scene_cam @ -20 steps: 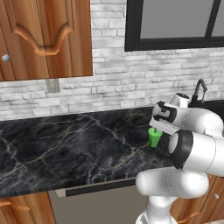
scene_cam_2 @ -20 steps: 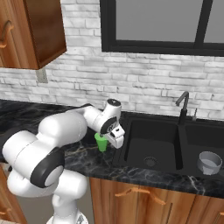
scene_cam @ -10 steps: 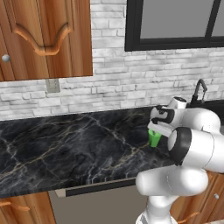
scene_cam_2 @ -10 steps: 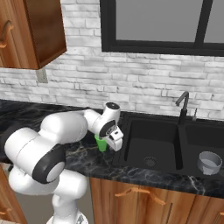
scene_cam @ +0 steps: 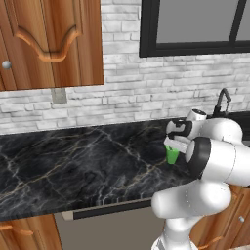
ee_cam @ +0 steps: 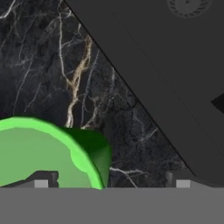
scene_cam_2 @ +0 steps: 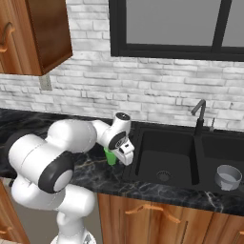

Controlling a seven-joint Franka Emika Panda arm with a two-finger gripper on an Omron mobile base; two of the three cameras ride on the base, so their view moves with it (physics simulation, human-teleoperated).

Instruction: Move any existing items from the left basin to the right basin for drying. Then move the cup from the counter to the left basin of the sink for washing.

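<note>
White hand (scene_cam_2: 125,153) low over cup (scene_cam_2: 111,157)

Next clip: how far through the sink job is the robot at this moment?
Not done yet: a grey bowl sits in the right basin of the sink, and the left basin looks bare. In hand: the gripper is down at the green cup on the counter, jaws open, one fingertip over the cup's mouth in the hand view, nothing gripped yet. Left: grasp the cup and set it in the left basin.
</note>
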